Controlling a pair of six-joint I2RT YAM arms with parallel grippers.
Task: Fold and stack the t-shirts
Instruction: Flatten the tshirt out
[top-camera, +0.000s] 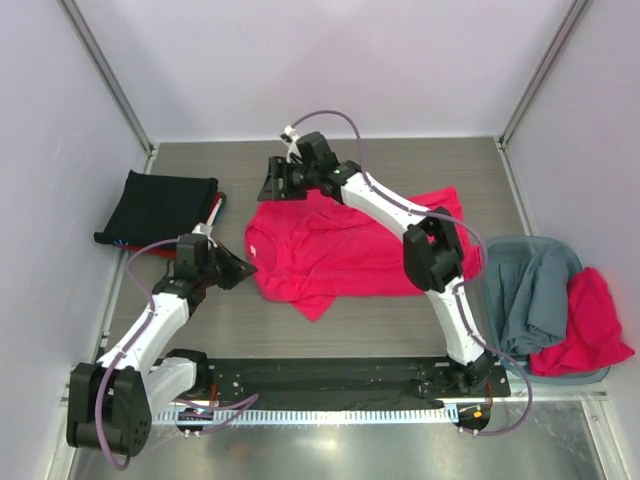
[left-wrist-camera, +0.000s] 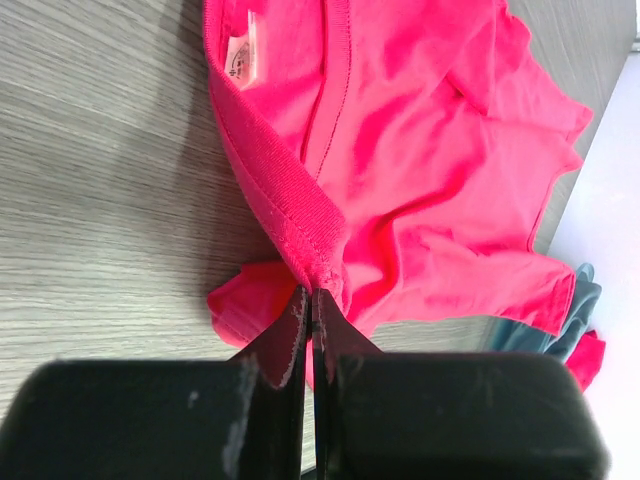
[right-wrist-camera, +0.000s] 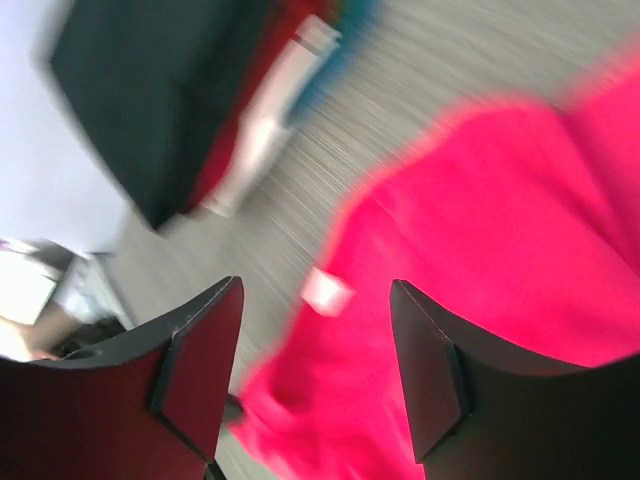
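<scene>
Desk (top-camera: 400, 320): grey woodgrain; our pink-red t-shirt (top-camera: 340, 245) lies spread mid-desk.
Neck label (left-wrist-camera: 243, 50): white, print unreadable to us; sharp only from left wrist.
Left fingers (left-wrist-camera: 298, 338): pinched on collar (left-wrist-camera: 290, 190).
Right fingers (right-wrist-camera: 205, 370): wide, seemingly empty.

The top camera looks steeply down from high above the near edge, taking in the whole grey wood-grain table (top-camera: 380, 322). The left wrist camera sits low and very close to the bright pinkish-red cotton t-shirt (left-wrist-camera: 430, 150), facing across it. The blurred right wrist camera looks down from higher. All three share that shirt.
</scene>
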